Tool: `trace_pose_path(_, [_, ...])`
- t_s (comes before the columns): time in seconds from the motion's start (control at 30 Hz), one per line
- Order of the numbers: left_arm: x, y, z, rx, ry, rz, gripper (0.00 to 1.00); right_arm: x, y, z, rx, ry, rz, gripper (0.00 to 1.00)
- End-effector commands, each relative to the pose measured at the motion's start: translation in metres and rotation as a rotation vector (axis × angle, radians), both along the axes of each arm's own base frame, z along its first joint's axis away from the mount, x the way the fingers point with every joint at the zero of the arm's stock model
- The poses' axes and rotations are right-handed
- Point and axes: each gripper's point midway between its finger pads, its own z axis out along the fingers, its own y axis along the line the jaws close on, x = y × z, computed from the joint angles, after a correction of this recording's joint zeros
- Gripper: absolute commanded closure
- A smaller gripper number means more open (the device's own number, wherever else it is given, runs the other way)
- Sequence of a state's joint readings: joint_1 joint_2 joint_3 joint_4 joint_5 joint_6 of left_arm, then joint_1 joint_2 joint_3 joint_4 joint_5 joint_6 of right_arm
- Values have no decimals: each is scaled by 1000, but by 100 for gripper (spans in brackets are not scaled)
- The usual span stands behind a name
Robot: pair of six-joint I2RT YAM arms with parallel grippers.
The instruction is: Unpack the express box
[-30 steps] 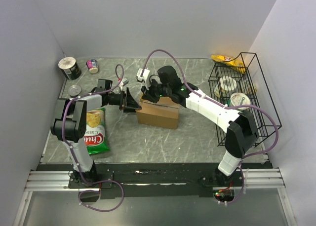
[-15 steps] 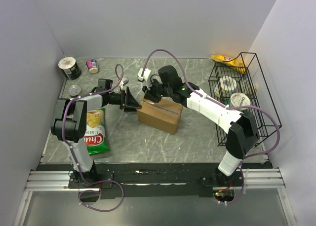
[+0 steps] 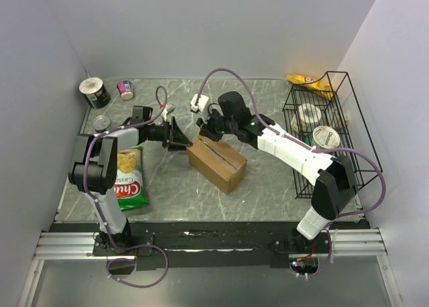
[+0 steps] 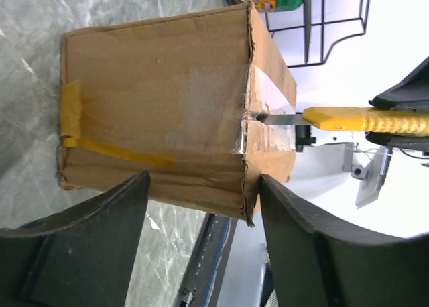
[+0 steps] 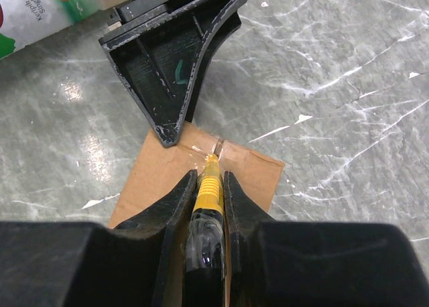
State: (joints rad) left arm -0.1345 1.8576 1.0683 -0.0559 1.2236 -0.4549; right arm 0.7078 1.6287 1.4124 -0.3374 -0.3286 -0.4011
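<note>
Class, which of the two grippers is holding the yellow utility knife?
The right gripper, shut on the yellow utility knife with its blade at the taped express box; the left gripper stands open.

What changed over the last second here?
The express box swivelled on the table, its right end swinging toward the near edge. The right gripper still holds the knife at the taped end, the left gripper still open beside it. Unchanged: chip bag, rack.
</note>
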Motion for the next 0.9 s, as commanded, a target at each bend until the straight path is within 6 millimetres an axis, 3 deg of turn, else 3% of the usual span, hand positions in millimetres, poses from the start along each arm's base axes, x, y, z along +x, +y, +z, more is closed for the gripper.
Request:
trace_pose_path(0.0, [8, 3, 18, 83, -200, 30, 26, 3, -12, 12, -12, -1, -36, 100])
trace_pose_path(0.1, [16, 8, 44, 111, -353, 37, 19, 6, -11, 15, -13, -10, -37, 100])
trace_pose_path(0.23, [28, 16, 82, 137, -767, -99, 13, 3, -10, 16, -14, -8, -27, 100])
trace_pose_path(0.27, [21, 18, 75, 149, -751, -140, 12, 1, -11, 15, -16, -2, -25, 100])
trace_pose_path(0.33, [31, 19, 80, 167, -873, -191, 12, -1, -10, 14, -13, 2, -11, 100])
trace_pose_path(0.37, [39, 20, 68, 185, -834, -188, 12, -2, -9, 13, -13, 4, -7, 100])
trace_pose_path(0.43, [45, 18, 70, 160, -750, -182, 13, -3, -7, 14, -4, 8, 11, 100])
trace_pose_path(0.47, [47, 17, 60, 135, -679, -179, 15, -4, -6, 14, -1, 7, 17, 100])
trace_pose_path(0.6, [45, 21, 65, 108, -507, -60, 13, -7, 6, 17, 23, 6, 60, 100])
trace_pose_path(0.63, [48, 25, 58, 106, -537, -7, 13, -7, 9, 18, 28, 2, 68, 100])
trace_pose_path(0.67, [49, 36, 73, 113, -565, 63, 12, -6, 14, 21, 37, 0, 82, 100])
trace_pose_path(0.7, [53, 44, 75, 128, -516, 152, 12, -7, 17, 22, 43, 3, 90, 100])
trace_pose_path(0.73, [53, 51, 69, 143, -511, 204, 12, -9, 22, 23, 52, 3, 106, 100])
trace_pose_path(0.87, [43, 77, 79, 185, -504, 341, 11, -17, 43, 29, 94, 5, 185, 100])
